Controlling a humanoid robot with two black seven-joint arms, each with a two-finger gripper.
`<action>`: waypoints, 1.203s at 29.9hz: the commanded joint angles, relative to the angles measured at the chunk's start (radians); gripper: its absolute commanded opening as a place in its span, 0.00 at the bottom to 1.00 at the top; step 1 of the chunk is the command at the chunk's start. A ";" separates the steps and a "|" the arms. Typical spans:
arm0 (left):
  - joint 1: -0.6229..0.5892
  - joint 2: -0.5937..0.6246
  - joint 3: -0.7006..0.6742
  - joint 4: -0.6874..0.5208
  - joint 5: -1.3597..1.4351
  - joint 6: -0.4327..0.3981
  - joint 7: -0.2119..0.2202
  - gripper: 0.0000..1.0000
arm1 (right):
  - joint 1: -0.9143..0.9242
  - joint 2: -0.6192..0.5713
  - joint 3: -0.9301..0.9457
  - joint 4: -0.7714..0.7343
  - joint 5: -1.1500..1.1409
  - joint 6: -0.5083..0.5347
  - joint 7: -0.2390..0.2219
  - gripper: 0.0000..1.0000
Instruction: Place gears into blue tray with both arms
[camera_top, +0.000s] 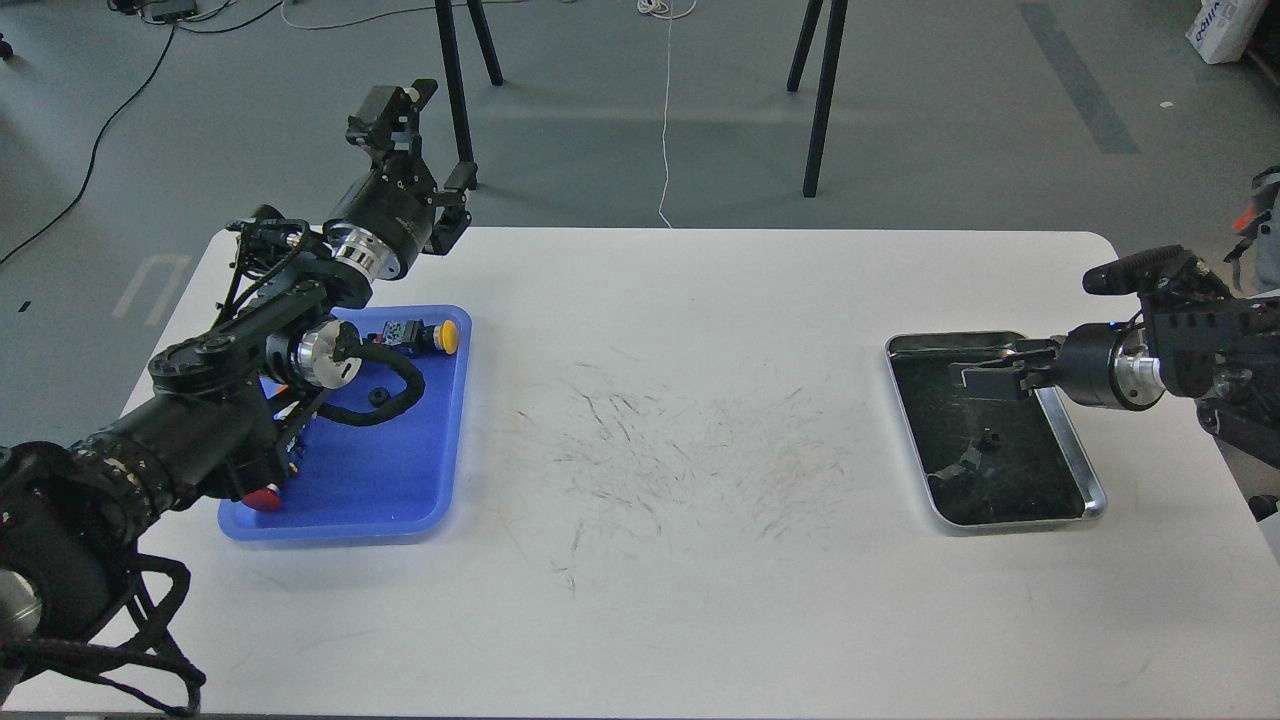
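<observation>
The blue tray (400, 470) lies at the table's left side. One small black gear (380, 397) rests on its floor, close to my left arm's cable. My left gripper (455, 207) is raised above the table's back edge, beyond the tray's far side; its fingers stand apart with nothing between them. Another gear (990, 438) lies on the dark floor of the steel tray (1088, 485) at the right. My right gripper (968, 376) reaches in from the right, low over that tray's far half. I cannot tell whether its fingers hold anything.
A yellow-capped push-button part (445, 336) and a red-capped one (262, 497) also sit in the blue tray, partly behind my left arm. A pale reflection shows in the steel tray. Black stand legs (820, 100) rise from the floor behind the table.
</observation>
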 joint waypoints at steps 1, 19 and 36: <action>0.002 0.000 0.000 0.000 0.027 0.001 0.000 1.00 | 0.028 0.000 -0.002 0.010 -0.077 0.049 0.000 0.98; 0.002 0.004 0.001 0.000 0.050 -0.004 0.000 1.00 | 0.154 0.046 -0.201 0.098 -0.166 0.124 0.000 0.97; 0.023 0.004 0.000 0.000 0.054 -0.004 0.000 1.00 | 0.102 0.048 -0.189 0.084 -0.148 0.121 0.000 0.81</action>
